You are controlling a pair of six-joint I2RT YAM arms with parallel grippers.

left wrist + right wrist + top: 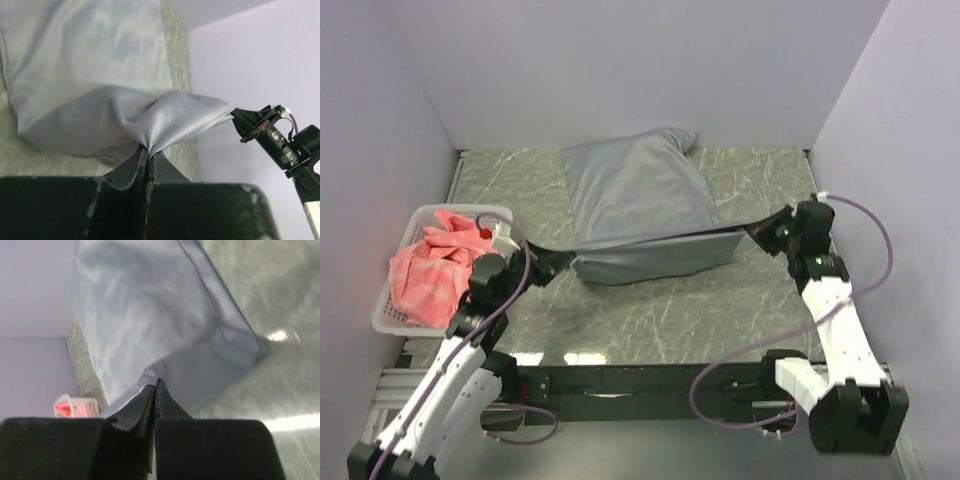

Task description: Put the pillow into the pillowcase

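The grey pillowcase (640,200) lies bulging in the middle of the table, and its near edge is lifted and pulled taut between both grippers. My left gripper (565,262) is shut on the near left corner; in the left wrist view the shiny cloth (90,75) bunches into the closed left gripper (148,150). My right gripper (752,232) is shut on the near right corner. The right wrist view shows the fabric (150,315) pinched in the right gripper (155,385). The pillow is hidden from every view.
A white lattice basket (395,315) holding a pink-red checked cloth (435,265) stands at the left, just behind my left arm. Lilac walls close in the table at the back and on both sides. The marbled tabletop (650,320) shows between the pillowcase and the arm bases.
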